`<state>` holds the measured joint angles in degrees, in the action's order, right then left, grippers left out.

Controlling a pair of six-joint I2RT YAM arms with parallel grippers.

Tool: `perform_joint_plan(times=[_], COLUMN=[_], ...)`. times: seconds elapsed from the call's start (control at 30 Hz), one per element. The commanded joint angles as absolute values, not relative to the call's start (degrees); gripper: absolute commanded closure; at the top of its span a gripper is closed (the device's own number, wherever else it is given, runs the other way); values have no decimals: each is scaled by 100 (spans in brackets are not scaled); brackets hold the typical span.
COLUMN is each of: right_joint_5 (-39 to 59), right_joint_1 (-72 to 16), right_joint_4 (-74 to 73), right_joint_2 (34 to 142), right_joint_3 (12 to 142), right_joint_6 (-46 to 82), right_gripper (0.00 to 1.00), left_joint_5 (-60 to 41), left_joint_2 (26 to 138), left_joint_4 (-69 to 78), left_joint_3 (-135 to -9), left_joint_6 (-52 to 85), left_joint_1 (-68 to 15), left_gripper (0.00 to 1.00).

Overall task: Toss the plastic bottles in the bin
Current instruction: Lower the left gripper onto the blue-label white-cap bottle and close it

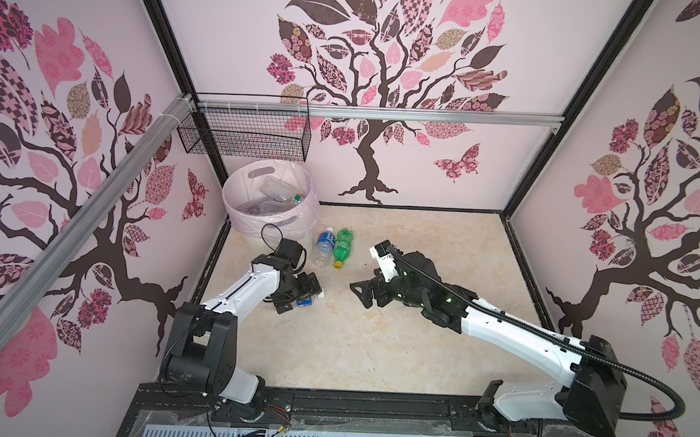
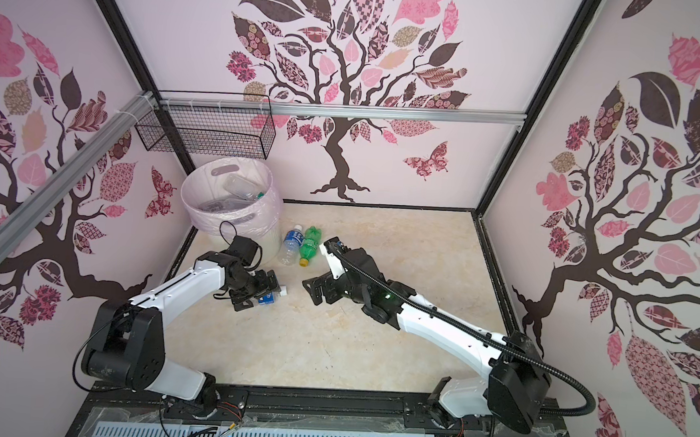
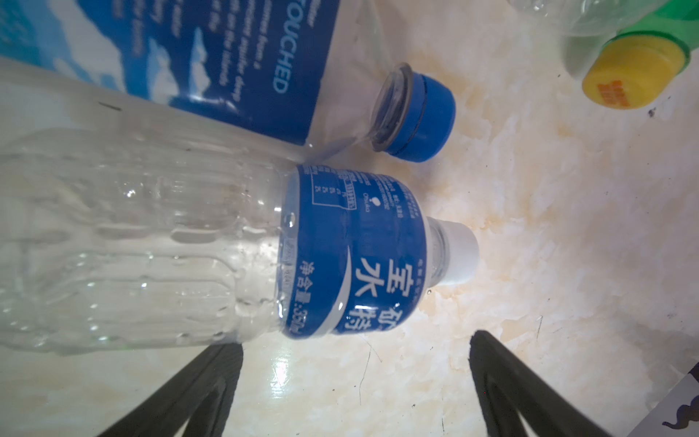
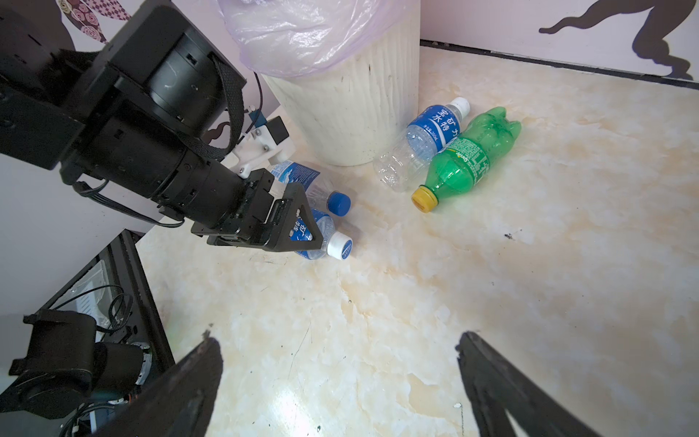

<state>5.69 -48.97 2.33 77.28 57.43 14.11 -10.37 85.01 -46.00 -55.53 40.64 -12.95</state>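
The white-capped bottle [image 3: 351,257] lies crosswise on the floor [image 3: 548,227] just ahead of the left gripper [image 3: 351,338], wide open and empty, near the bin [image 4: 340,113]; the right gripper [image 4: 338,338], open too, is farther away.

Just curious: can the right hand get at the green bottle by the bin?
Probably yes: the right hand is open and empty, and only bare tabletop lies between it and the green bottle.

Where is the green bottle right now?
In both top views the green bottle lies on the table left of centre, right beside a clear blue-labelled bottle, near the bin.
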Motion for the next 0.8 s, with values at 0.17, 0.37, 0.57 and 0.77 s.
perform_joint_plan(times=[0.17,0.37,0.57,0.77], right_joint_5=[580,501,510,501], right_joint_1=[-4882,-4871,-4875,-4876], right_joint_4=[202,238,193,198], right_joint_2=[7525,7397,7328,7283], right_joint_3=[5704,5619,5513,5484], right_joint_6=[1450,1446,1503,1486], right_gripper=[1,1,0,1], left_joint_5=[-1210,-1193,-1182,-940], left_joint_2=[8191,7948,7765,7492], left_joint_4=[-4426,-4246,-4054,-3822], left_joint_3=[-5634,-5540,-5130,-4611], left_joint_6=[5150,6220,7087,7684], left_joint_1=[-1284,-1175,-1004,-844], left_gripper=[3,3,6,9])
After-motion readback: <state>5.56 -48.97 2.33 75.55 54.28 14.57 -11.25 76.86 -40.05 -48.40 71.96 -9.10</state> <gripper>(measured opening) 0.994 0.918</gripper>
